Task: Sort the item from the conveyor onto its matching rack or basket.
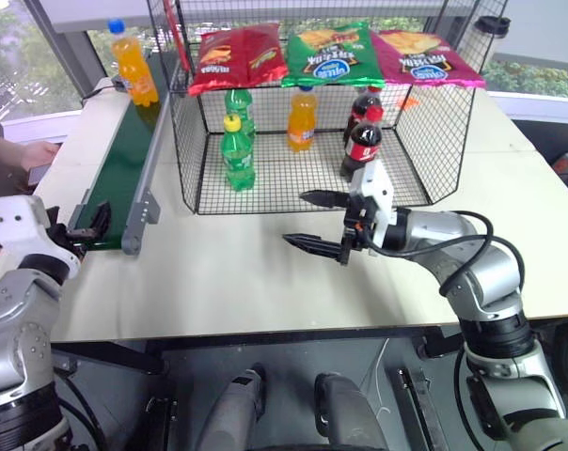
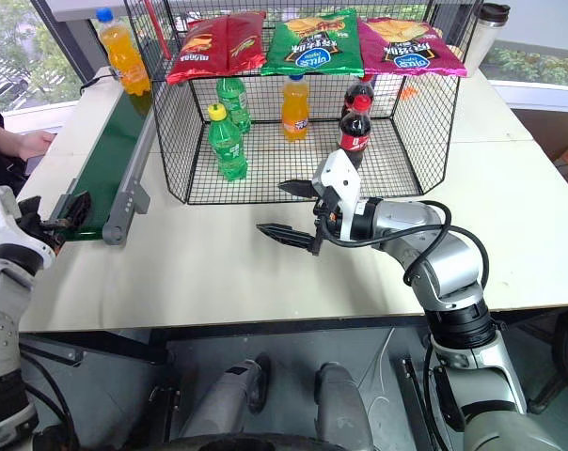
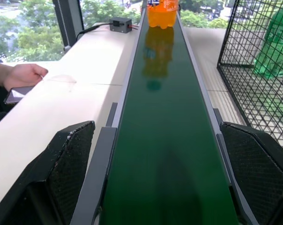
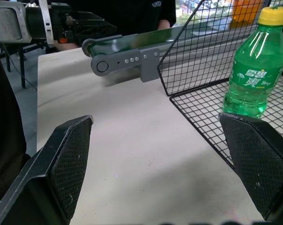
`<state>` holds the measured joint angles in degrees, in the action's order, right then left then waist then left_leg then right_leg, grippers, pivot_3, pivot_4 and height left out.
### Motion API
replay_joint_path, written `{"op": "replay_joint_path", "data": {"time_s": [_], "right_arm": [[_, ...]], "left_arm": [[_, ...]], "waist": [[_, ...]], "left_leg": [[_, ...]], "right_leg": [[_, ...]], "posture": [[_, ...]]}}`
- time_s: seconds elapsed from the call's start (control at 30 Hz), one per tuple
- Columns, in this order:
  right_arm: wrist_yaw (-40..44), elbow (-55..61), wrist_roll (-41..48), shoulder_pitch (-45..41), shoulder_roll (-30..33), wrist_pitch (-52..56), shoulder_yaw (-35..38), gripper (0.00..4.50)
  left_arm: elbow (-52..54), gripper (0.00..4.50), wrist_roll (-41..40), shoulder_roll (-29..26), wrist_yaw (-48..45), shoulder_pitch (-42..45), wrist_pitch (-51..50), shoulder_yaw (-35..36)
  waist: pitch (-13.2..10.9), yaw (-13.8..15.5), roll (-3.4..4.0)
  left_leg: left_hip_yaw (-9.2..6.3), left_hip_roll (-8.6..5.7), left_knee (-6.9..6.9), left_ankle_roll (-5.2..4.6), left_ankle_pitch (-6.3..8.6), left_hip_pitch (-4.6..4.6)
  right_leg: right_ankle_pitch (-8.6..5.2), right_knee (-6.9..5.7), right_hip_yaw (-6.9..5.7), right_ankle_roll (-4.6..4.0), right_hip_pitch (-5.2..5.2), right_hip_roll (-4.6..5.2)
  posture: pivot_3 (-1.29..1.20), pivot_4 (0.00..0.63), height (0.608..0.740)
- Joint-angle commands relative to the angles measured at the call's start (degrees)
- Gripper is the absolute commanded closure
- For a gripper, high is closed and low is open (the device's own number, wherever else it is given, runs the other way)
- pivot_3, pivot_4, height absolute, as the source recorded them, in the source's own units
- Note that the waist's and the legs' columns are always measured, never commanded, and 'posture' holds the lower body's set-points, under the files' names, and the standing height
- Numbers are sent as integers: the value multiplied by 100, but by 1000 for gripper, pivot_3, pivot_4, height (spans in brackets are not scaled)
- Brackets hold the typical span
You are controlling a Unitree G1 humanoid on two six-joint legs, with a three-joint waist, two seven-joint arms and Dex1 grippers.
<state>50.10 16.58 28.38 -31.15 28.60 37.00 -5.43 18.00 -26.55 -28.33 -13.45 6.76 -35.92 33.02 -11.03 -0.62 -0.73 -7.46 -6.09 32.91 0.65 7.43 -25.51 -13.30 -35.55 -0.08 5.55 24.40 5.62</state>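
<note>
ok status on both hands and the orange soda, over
Left hand open at conveyor near end. Right hand open, empty. Orange soda bottle at far end. Belt clear between.

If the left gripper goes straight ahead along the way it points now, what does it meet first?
Probably the orange soda bottle, which stands far up the conveyor. The open left gripper looks along the belt, and nothing else lies on it before the bottle.
</note>
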Motion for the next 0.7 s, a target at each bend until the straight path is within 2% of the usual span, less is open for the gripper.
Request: {"op": "replay_joint_path", "data": {"time_s": [0.03,0.7], "right_arm": [[10,245,33,-4,61,-63,9,64],[-6,186,-26,59,132,-155,-38,64]], "left_arm": [[73,0,134,-82,-9,-43,213,-74],[-184,0,417,103,133,5,627,-383]], "waist": [[0,-1,0],[0,-1,0]], "left_leg": [[0,0,0,0,0,0],[0,1,-3,0,1,-4]], "right_leg": [[0,0,0,0,0,0],[0,6,0,0,1,1]], "posture": [[0,150,738],[0,150,738]]}}
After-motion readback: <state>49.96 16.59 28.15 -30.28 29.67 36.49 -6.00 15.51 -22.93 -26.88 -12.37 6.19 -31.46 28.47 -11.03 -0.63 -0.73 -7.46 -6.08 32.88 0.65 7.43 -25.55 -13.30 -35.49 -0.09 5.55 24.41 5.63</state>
